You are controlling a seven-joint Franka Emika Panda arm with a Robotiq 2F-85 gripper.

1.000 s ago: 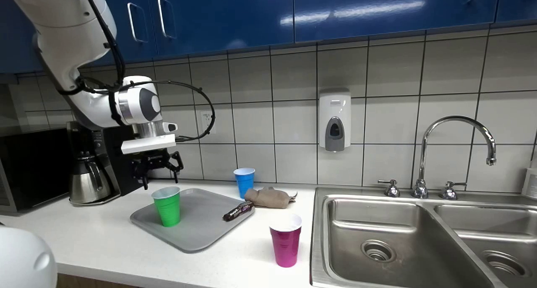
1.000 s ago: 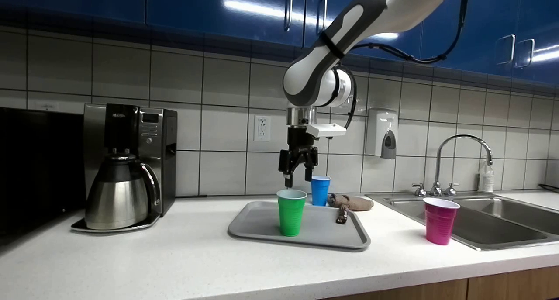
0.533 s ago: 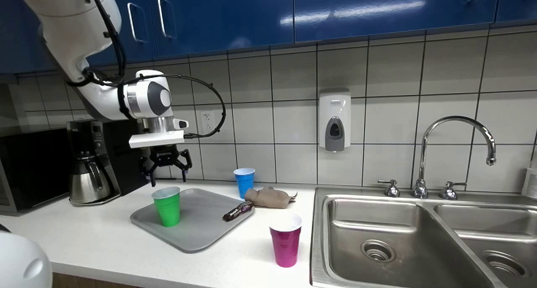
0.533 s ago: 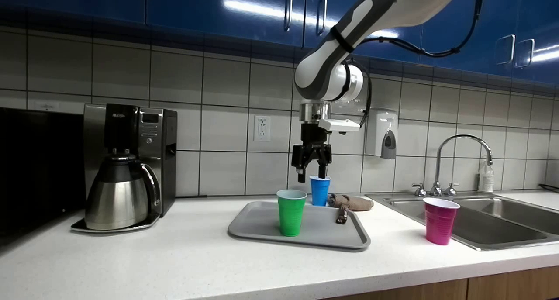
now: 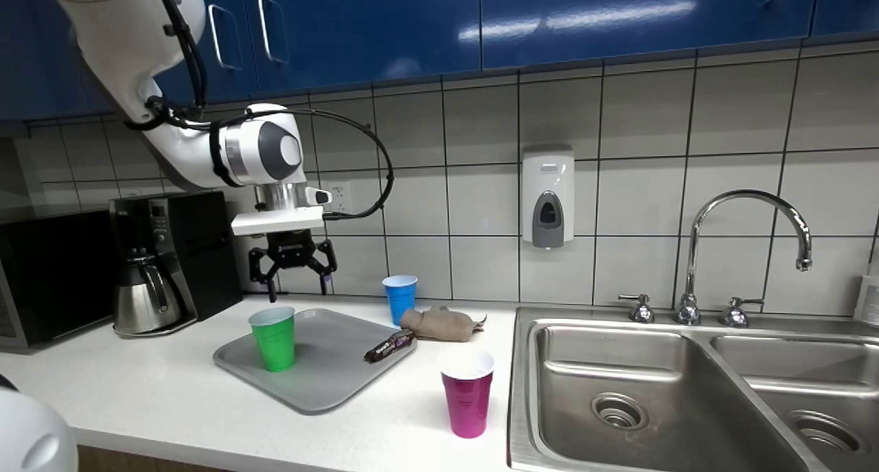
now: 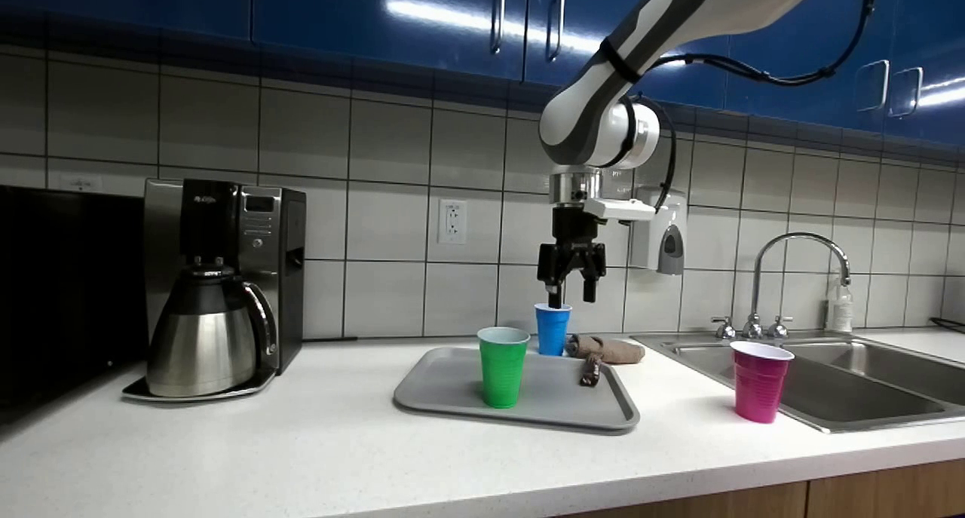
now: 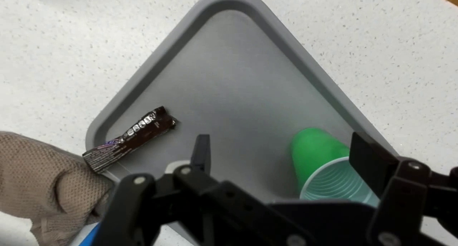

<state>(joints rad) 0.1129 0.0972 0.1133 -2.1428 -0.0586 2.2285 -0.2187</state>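
Above the grey tray (image 7: 229,81), my pincer (image 5: 298,295) is found released, its jaws apart and nothing between them. Over the last second it has travelled sideways, toward the right in both exterior views, while the articles below show no shift. Finding: I carry nothing away, and the green cup (image 6: 502,369), the nearest article, stands upright on the tray, below me and untouched. The blue cup (image 6: 553,333) stands just off the tray's edge, beside a brown cloth (image 7: 46,178); the pink cup (image 6: 760,386) is well apart, just beside the sink (image 5: 523,389). Markings: the snack bar (image 7: 134,138), one end lying across the tray's rim, bears a row of pale blocks and fine print, neither legible to me. Lettering on the coffee maker (image 6: 260,258) and a label on the soap dispenser (image 5: 537,190) are noted, both too small to read.
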